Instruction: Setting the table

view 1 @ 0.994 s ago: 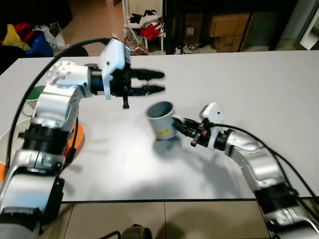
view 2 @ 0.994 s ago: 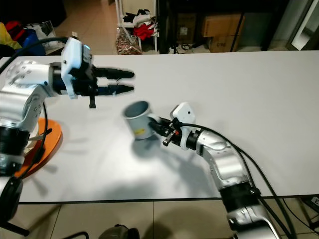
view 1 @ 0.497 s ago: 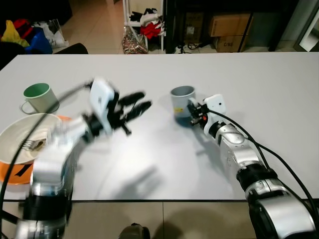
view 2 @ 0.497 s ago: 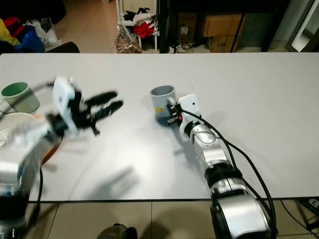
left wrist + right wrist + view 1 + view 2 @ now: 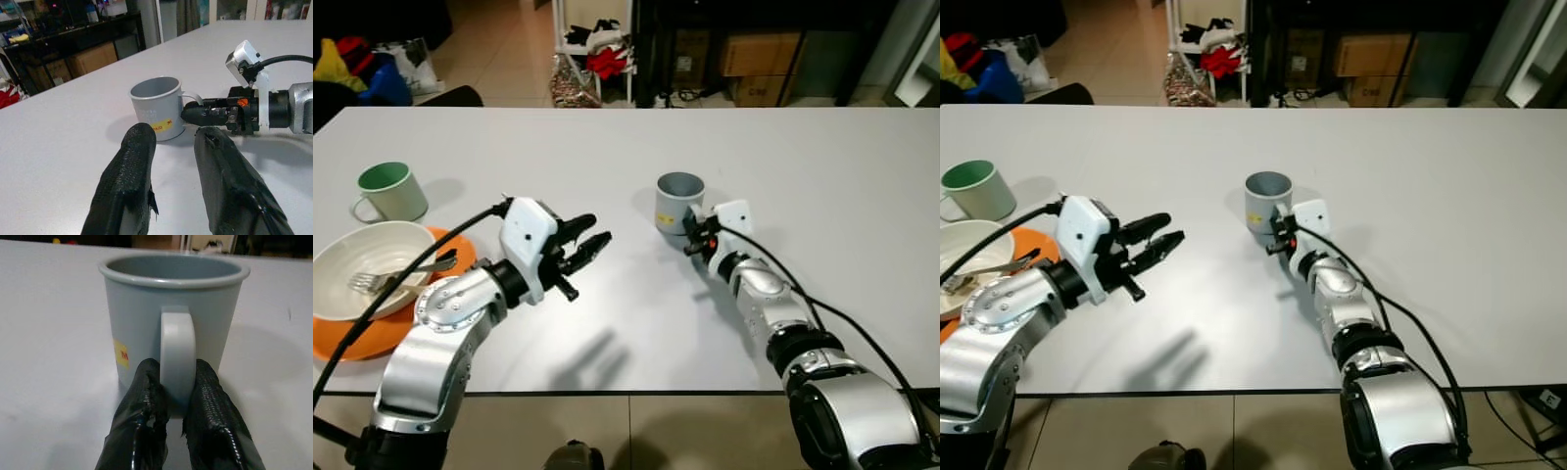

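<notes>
Grey mug (image 5: 679,202) upright on the white table (image 5: 822,157)

Mug (image 5: 679,201) mid-table, bowl (image 5: 367,257) on plate (image 5: 386,328) far left, cup (image 5: 393,191) behind

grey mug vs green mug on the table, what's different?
The grey mug stands mid-table, its handle pinched by the right gripper; the green mug stands free at the robot's far left, beyond the white bowl. The grey mug is grey inside and out with a yellow sticker; the green mug is pale outside, green inside. Both stand upright with one handle.
</notes>
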Tool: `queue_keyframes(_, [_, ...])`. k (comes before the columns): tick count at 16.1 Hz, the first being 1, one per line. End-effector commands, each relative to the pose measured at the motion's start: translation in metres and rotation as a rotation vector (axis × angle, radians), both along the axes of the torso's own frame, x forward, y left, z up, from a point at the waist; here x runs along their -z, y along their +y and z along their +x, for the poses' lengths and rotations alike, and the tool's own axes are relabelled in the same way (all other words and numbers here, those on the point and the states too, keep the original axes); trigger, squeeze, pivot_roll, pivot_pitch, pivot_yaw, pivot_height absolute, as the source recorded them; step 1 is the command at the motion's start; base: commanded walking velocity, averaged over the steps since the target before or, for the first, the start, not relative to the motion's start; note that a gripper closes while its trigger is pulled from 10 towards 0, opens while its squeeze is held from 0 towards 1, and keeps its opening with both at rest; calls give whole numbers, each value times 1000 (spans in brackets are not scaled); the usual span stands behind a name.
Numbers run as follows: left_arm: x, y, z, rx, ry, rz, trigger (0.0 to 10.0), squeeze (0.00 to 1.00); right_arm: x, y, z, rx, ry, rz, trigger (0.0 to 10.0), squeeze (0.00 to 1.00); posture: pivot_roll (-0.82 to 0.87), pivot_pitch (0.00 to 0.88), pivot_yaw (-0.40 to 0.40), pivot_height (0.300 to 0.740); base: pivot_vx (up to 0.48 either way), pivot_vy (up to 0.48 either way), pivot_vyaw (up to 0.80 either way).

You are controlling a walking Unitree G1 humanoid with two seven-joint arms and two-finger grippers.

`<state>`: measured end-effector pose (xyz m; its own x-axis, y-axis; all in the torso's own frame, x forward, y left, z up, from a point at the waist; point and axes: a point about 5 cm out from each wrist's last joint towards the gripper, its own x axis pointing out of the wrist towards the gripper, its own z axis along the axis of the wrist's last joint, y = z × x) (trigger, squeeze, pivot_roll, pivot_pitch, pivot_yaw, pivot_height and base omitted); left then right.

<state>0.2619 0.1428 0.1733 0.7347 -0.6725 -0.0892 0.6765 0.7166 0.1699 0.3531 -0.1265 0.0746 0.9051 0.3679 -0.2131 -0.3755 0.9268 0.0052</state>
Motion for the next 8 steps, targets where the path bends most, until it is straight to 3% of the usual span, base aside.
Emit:
queue_keyframes(1, [1,-1,-3,-14,6,23,10000,0,18,0,-8,20,121,14,10000,0,237,0,47,740,0,0,0])
queue_keyframes(3, [1,0,-4,-22,10,26,10000,0,18,1,-8,21,125,34,10000,0,242,0,51,740,0,0,0])
queue_keyframes(8, [-1,0,-8,-48,32,26,10000,0,11,12,-3,-74,106,-41,10000,0,269,0,37,740,0,0,0])
